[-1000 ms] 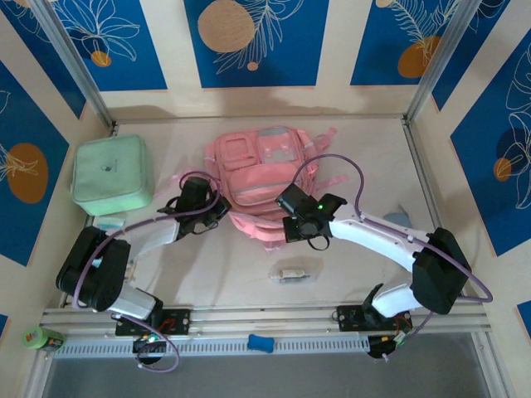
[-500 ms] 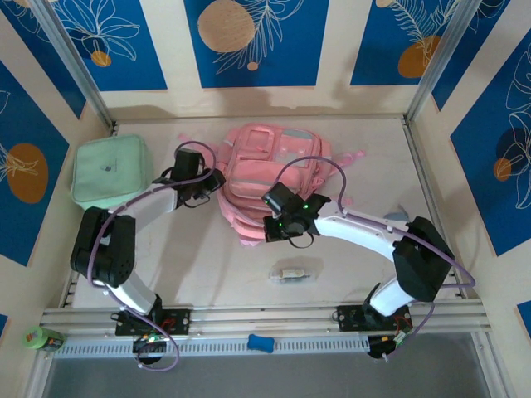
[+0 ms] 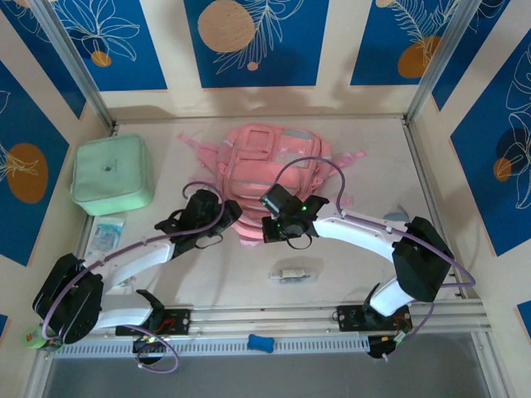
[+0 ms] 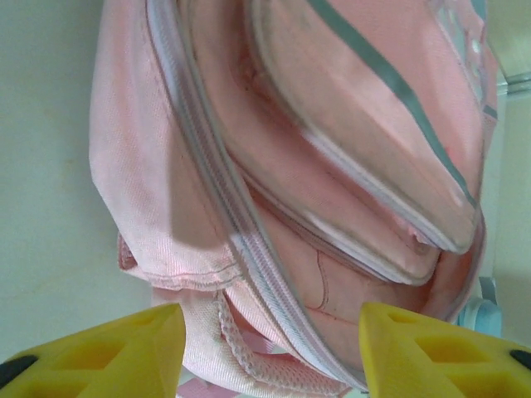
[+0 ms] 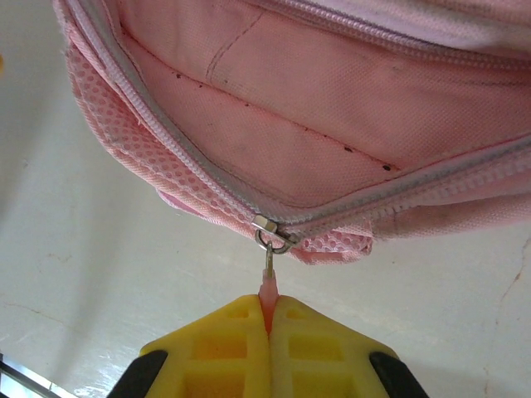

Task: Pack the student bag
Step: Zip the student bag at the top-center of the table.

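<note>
The pink student bag [image 3: 274, 170] lies flat at the back middle of the table, pockets up. My right gripper [image 5: 270, 308] is shut on the pink zip pull [image 5: 269, 286] at the bag's near edge [image 5: 315, 157]; the metal slider [image 5: 267, 229] sits just beyond my fingertips. In the top view that gripper [image 3: 272, 225] rests against the bag's front edge. My left gripper [image 3: 222, 222] stands open at the bag's near left corner, its yellow fingers [image 4: 116, 348] on either side of the strap and the closed zip line [image 4: 249, 265] without touching them.
A mint green zip case [image 3: 111, 175] sits at the left back. A small clear packet [image 3: 105, 235] lies in front of it. A small wrapped item [image 3: 290, 274] lies near the front middle. A pale blue object [image 3: 397, 217] rests at the right. Metal rails border the table.
My left arm moved a little at the bag's left side. The bag settled slightly. My right gripper moved left, holding the zip pull.
</note>
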Robot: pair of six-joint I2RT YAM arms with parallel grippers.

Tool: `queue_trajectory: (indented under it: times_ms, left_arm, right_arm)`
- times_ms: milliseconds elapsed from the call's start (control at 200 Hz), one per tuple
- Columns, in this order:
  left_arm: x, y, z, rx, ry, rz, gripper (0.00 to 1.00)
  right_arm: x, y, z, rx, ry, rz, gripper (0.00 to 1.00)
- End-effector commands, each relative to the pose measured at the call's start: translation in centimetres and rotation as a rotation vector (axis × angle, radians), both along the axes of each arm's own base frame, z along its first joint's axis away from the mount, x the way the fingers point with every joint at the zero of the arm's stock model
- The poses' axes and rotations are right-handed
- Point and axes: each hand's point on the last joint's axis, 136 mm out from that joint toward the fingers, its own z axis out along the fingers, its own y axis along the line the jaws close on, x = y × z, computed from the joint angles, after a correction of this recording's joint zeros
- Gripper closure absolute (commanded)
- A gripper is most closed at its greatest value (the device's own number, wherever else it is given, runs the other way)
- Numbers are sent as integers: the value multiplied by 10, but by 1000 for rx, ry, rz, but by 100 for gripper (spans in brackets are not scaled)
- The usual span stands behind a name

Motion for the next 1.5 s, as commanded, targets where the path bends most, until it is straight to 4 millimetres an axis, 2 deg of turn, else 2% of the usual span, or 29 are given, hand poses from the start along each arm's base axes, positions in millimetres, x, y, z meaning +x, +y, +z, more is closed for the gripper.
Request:
queue_trajectory:
  times_ms: [0, 55, 195, 355, 450, 550, 685, 755, 845, 1101, 1241, 1281, 1321, 1496]
  left_arm:
    - [7, -7, -4, -11, 27, 110, 43]
    - [9, -12, -6, 10, 38, 106, 43]
    - [12, -2, -26, 109, 81, 164, 42]
    - [21, -2, -39, 135, 104, 202, 41]
    - [25, -8, -46, 129, 114, 181, 42]
    - [26, -7, -54, 113, 125, 195, 54]
    - [28, 4, -59, 122, 115, 194, 79]
    - [29, 13, -55, 149, 122, 197, 92]
    - [35, 25, -45, 168, 91, 185, 100]
    - [53, 79, -21, 180, 58, 197, 100]
    - [66, 100, -14, 172, 55, 191, 100]
    - [71, 103, -11, 164, 55, 187, 100]
    - [77, 103, -9, 162, 46, 168, 100]
    - [104, 95, 1, 171, 22, 94, 100]
  right_arm:
    - [-13, 5, -5, 7, 38, 29, 100]
    - [-13, 7, -5, 13, 38, 36, 100]
    - [-13, 3, -8, -15, 27, 29, 100]
    - [-15, 5, -11, -26, 34, 43, 100]
    - [-14, 3, -13, -44, 25, 43, 100]
    - [-15, -1, -14, -65, 29, 30, 100]
    - [-19, -9, -15, -102, 39, 39, 100]
    - [-21, -21, -14, -162, 27, 19, 100]
    - [-20, -41, -14, -257, 10, -11, 100]
    - [-25, -92, -12, -349, 19, -52, 100]
    - [-16, -119, -14, -371, 33, -101, 100]
    - [-14, -117, -11, -358, 28, -97, 100]
    - [-13, -107, -7, -325, 15, -65, 100]
    - [-18, -33, 5, -148, -11, 97, 100]
